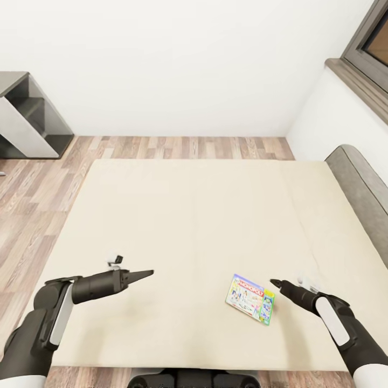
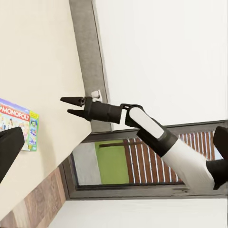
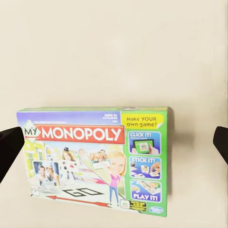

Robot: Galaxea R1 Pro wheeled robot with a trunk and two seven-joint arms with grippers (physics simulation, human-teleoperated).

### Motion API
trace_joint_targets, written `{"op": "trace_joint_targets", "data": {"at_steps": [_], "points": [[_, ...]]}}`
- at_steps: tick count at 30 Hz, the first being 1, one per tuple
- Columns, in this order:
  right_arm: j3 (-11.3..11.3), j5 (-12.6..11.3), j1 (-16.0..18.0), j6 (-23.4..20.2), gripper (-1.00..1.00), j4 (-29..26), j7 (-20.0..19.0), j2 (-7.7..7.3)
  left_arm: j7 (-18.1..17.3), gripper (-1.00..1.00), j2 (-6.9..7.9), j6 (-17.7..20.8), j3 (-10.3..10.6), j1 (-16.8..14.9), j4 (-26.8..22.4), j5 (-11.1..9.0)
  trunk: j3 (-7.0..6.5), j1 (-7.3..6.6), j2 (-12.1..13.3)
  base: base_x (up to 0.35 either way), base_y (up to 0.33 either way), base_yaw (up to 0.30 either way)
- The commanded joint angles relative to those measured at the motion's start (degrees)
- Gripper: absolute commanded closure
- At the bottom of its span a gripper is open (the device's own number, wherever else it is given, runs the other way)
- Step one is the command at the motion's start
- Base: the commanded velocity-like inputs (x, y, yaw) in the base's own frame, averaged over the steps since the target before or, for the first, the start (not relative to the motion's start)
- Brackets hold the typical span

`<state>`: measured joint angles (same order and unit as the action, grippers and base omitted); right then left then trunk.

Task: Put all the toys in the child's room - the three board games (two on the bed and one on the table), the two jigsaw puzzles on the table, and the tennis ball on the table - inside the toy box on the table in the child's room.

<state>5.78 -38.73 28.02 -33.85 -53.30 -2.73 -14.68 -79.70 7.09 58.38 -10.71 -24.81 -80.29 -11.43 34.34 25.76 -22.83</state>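
The bed [image 1: 178, 226] takes up most of the head view, a plain beige mattress, smooth and flat, its near edge in view just above the bottom of the frame. At the right edge curves the grey padded headboard [image 1: 362, 186], partly out of the picture. One board game [image 1: 250, 298] lies flat on the mattress at lower right, a thin box with a green border and a busy printed cover; the right wrist view reads "My Monopoly" on it [image 3: 95, 159].

The right gripper [image 1: 275, 282] sits just right of the box, apart from it. In the left wrist view its [image 2: 71, 106] two dark tapered fingers stand apart with nothing between them. In its own wrist view only the black fingertips [image 3: 9, 151] show at the frame's edges, spread wider than the box.

The left gripper [image 1: 150, 273] at lower left looks like a single dark point above bare mattress; whether its fingers part I cannot tell.

Beyond the bed are wood-plank floor [image 1: 178, 146], a white wall, a grey shelf unit [image 1: 29, 116] at upper left, and a dark window frame [image 1: 366, 46] at upper right.
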Motion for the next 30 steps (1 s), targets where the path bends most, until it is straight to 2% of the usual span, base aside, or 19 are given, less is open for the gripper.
{"op": "trace_joint_targets", "data": {"at_steps": [1,5,9,20,30], "points": [[0.1,0.1,0.0,-0.3,-1.0,0.0,-0.3,-0.11,-0.7,-1.0,0.03,0.6,-0.1,0.0,-0.2,-0.1,0.17,0.03,-0.1,0.0,0.0,0.0],[0.2,0.0,0.0,-0.3,-1.0,0.0,-0.7,-0.48,-5.1,-1.0,0.14,0.6,-0.6,0.1,-0.9,-0.1,0.55,0.03,-0.1,0.0,0.0,0.0],[0.2,0.0,0.0,-0.3,-1.0,0.0,-1.1,-0.62,-7.8,-1.0,0.22,0.5,-0.9,0.1,-1.0,-0.1,0.92,0.03,-0.1,0.0,0.0,0.0],[0.1,-0.2,0.0,-0.3,-1.0,0.0,-1.3,-0.63,-9.1,-1.0,0.13,0.4,-2.8,0.3,-1.1,-0.1,1.96,0.03,-0.1,0.0,0.0,0.0],[0.0,0.0,0.0,-0.3,-1.0,0.0,-2.5,-0.62,-9.0,-1.0,0.12,0.4,-3.0,0.3,-1.1,-0.1,2.91,0.03,-0.1,0.0,0.0,0.0]]}}
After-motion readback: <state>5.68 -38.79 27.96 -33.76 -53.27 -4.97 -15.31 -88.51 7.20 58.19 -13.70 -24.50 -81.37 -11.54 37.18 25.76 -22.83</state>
